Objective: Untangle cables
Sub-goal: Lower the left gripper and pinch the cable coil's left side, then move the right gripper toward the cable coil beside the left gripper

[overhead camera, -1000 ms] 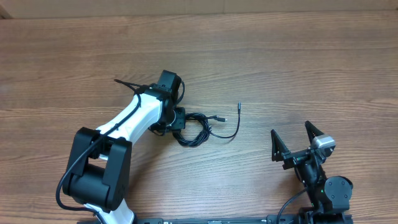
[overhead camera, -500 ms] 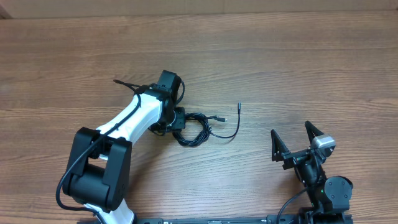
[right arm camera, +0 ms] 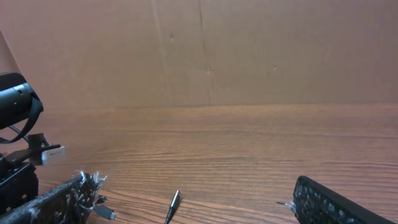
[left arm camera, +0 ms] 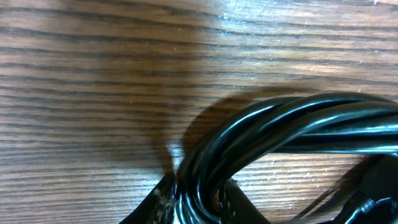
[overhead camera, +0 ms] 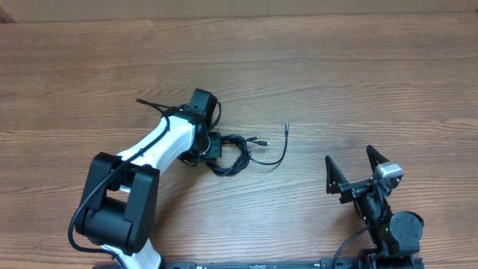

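Observation:
The cables (overhead camera: pixel 237 153) lie as a small black coil near the middle of the table. One loose end curves right to a plug (overhead camera: pixel 287 127), and a silver-tipped plug (overhead camera: pixel 261 140) sticks out of the coil. My left gripper (overhead camera: pixel 212 146) is at the coil's left side. In the left wrist view its jaws (left arm camera: pixel 199 204) are shut on a thick bundle of cable strands (left arm camera: pixel 280 127). My right gripper (overhead camera: pixel 349 155) stands open at the front right, apart from the cables and holding nothing. The right wrist view shows its fingers (right arm camera: pixel 62 200) spread wide, with the loose plug (right arm camera: pixel 173 204) lying ahead of them.
The wooden table (overhead camera: pixel 373 82) ends at a brown cardboard wall (right arm camera: pixel 249 50) at the back. The left arm's black wrist (right arm camera: pixel 15 102) shows at the left edge of the right wrist view.
My left gripper has shifted slightly, and the coil and its silver-tipped plug have moved a little left with it. The right arm has not moved.

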